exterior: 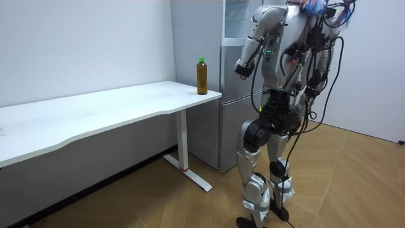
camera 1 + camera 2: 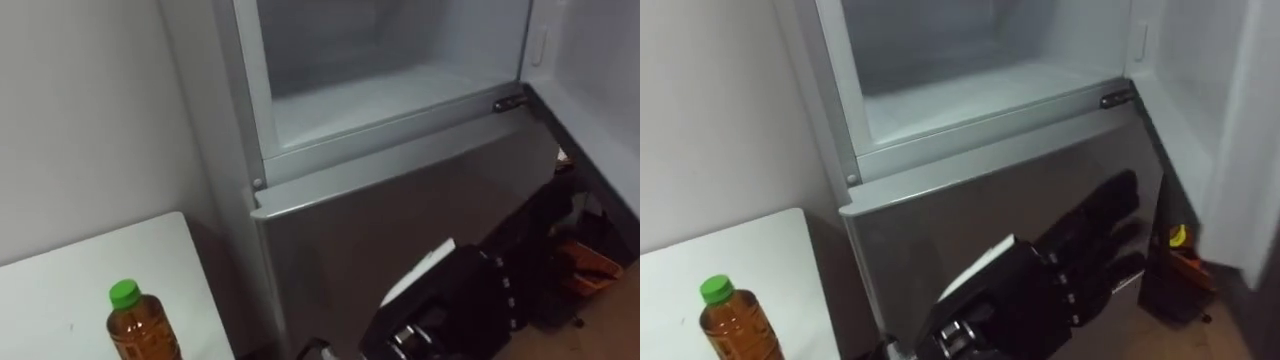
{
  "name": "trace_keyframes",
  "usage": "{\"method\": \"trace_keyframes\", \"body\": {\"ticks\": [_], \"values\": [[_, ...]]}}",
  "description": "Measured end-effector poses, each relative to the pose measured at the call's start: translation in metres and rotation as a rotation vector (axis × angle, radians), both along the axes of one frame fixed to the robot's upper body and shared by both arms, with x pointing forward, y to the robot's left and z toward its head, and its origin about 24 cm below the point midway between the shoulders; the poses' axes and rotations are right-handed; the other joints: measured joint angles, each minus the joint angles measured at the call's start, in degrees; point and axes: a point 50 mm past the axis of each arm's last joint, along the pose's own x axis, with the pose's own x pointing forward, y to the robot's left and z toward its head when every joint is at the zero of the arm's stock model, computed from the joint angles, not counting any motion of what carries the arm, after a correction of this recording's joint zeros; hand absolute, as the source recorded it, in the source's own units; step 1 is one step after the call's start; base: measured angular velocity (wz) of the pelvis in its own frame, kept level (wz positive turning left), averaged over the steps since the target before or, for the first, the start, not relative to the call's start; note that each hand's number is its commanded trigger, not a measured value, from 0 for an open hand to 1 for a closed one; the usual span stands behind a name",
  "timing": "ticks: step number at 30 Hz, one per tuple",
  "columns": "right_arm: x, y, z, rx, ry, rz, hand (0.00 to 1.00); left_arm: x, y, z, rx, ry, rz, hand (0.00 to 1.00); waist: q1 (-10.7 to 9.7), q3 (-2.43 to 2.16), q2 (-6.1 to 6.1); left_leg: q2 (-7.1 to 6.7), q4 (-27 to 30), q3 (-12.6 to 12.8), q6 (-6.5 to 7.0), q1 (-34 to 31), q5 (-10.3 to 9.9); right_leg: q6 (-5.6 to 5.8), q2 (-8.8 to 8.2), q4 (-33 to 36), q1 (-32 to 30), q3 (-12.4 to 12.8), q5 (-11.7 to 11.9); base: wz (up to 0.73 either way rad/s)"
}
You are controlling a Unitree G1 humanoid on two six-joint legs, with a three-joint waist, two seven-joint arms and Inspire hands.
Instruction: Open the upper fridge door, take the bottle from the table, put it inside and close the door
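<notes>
Left hand (image 2: pixel 1035 290) is up in front of the fridge (image 1: pixel 230 126). Its fingers (image 2: pixel 1108 212) are stretched out straight and relaxed, grasping nothing, w/ the back of the hand toward the camera. They point up and to the right, and the grey lower door (image 2: pixel 910 230) is right behind them; can't tell if the tips touch it. Above the fingertips is the upper compartment (image 2: pixel 970 95), open and pale inside, its door (image 2: pixel 1240 120) swung out to the right of the fingers. The bottle (image 2: pixel 732 322) — green cap, amber liquid — is well off to the left of the fingers and lower down. It stands upright on the white table (image 2: pixel 770 260), near the table's edge on the fridge side, clear of the hand and not yet picked up. Between bottle and fingers there's just the table edge and the fridge's front corner. Room view: the robot stands upright facing the fridge, table end at its left side, left arm bent at the elbow w/ the hand held approx. chest-high. The bottle is on the table corner closest to the fridge. Below and right of the fingers, past the fridge's side, there's some dark and orange stuff on the floor — too unclear to name.
</notes>
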Motion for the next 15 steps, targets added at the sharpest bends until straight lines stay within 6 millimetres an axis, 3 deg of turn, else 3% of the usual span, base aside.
{"method": "trace_keyframes", "body": {"ticks": [15], "values": [[0.0014, -0.0004, 0.0005, -0.012, -0.002, -0.001, 0.00, -0.0020, -0.0017, -0.0038, 0.073, -0.064, -0.036, 0.00, 0.00, 0.17, -0.28, 0.05, -0.20, 0.34, -0.12, 0.21, -0.07, -0.08, 0.05, -0.03, -0.03, 0.04, -0.14, 0.00]]}}
